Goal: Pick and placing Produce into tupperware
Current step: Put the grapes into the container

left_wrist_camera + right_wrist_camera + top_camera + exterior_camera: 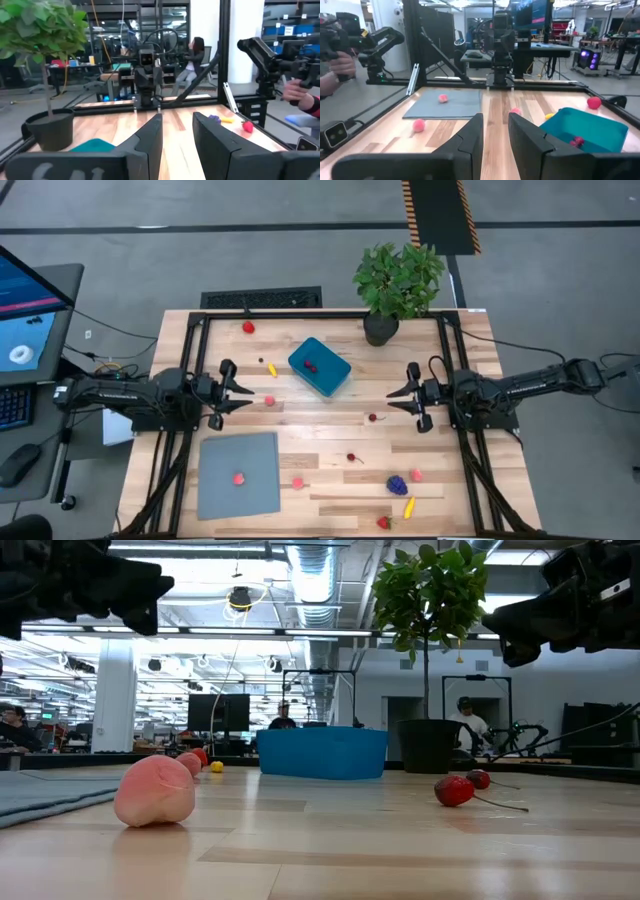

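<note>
I can't identify the dark red bit inside the tub (320,367). Left gripper (243,389) and right gripper (397,394) both part-open, empty. Tub sits between them; pink piece (269,401) just ahead of left.

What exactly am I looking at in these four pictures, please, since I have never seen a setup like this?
It is a robot with two dark arms at a wooden table. One picture looks straight down, one sits at tabletop height, and two come from cameras on the arms' wrists. The left gripper and the right gripper face each other across the table, fingers slightly apart, holding nothing. On the table lie a teal container with a dark red piece inside, a grey sheet with a pink piece on it, a potted plant, and small toy fruits scattered about.
</note>
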{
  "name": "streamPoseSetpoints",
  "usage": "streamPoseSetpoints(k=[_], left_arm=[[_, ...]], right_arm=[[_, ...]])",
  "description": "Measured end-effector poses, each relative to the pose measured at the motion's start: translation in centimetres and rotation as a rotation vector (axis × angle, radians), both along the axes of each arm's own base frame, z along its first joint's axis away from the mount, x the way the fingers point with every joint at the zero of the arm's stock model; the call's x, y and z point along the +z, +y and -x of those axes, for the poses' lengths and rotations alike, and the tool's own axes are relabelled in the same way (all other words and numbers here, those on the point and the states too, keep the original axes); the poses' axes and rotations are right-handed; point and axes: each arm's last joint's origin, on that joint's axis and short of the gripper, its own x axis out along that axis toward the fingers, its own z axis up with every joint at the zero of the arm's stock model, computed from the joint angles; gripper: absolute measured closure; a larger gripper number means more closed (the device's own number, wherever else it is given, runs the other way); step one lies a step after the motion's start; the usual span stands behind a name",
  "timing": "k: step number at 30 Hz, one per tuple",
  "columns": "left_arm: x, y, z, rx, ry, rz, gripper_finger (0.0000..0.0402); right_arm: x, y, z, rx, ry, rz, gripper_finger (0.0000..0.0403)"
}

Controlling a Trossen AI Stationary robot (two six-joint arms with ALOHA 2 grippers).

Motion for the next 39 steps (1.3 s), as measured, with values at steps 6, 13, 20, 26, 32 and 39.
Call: streamPoseSetpoints(k=[6, 13, 20, 26, 32, 39], left_arm=[[-0.7, -0.1, 0.4, -0.015, -0.017, -0.029, 0.0303], [-1.2, 0.0, 0.3, -0.002, 0.037, -0.023, 0.0303], [-1.4, 0.0, 0.2, 0.007, 0.060, -0.018, 0.0303], [-1.6, 0.1, 0.2, 0.040, 0.072, -0.013, 0.0303], [-1.6, 0.1, 0.2, 0.042, 0.072, -0.011, 0.0303], [-1.6, 0.1, 0.2, 0.042, 0.071, -0.011, 0.0303]], right_arm=[[0.0, 0.1, 0.0, -0.061, -0.004, 0.047, 0.0290], [0.1, 0.4, 0.0, -0.035, -0.007, -0.001, 0.0290], [0.9, 0.9, -0.2, 0.002, 0.002, -0.031, 0.0290], [1.1, 1.4, -0.2, 0.034, 0.012, -0.085, 0.0290], [1.5, 2.3, -0.9, 0.001, 0.217, -0.087, 0.0290], [2.4, 4.1, -1.9, -0.018, 0.412, -0.102, 0.0259]])
